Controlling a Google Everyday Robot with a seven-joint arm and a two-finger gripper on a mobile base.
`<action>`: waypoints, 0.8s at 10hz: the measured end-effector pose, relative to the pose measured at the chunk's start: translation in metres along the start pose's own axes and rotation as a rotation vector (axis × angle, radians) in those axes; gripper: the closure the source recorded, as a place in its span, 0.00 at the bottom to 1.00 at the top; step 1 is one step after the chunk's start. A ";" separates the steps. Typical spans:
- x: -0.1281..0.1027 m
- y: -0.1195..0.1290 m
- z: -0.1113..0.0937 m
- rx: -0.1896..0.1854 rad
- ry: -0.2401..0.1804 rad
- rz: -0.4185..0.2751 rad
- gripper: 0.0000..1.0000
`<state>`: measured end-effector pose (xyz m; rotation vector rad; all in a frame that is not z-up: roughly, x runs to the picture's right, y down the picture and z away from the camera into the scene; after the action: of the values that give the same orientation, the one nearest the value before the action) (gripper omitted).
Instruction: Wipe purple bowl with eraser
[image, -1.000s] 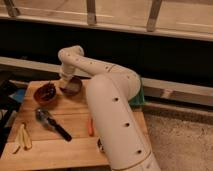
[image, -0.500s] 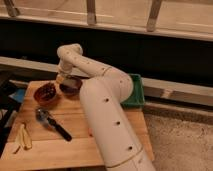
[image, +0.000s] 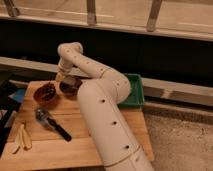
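bench (image: 60, 150): wooden top that carries everything; the work is at its far left part.
arm (image: 107, 115): thick white arm rising from the near right, running to the far left and bending down at the wrist over the bowls.
green tray (image: 135, 95): on the right of the bench, partly behind the arm, well apart from the bowls.
purple bowl (image: 70, 86): upright on the far left of the bench, opening upward, just right of the orange-brown bowl (image: 46, 93).
scoop (image: 51, 124): black handle, lying nearer than both bowls and apart from them.
hand (image: 62, 74): hangs from the wrist at the far-left rim of the purple bowl; it is shut; whether it is holding something thin, I cannot tell.
eraser: not to be made out apart from the hand.
key relation: the bowl's inside lies just near and right of the hand, so the wipe likely calls for a short move that way and downward.
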<state>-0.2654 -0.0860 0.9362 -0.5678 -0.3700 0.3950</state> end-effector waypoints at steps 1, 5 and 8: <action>0.002 0.011 -0.003 -0.018 0.007 -0.010 1.00; 0.012 0.036 -0.010 -0.063 0.096 -0.099 1.00; 0.019 0.010 -0.009 -0.028 0.130 -0.090 1.00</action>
<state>-0.2476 -0.0736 0.9273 -0.5989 -0.2755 0.2655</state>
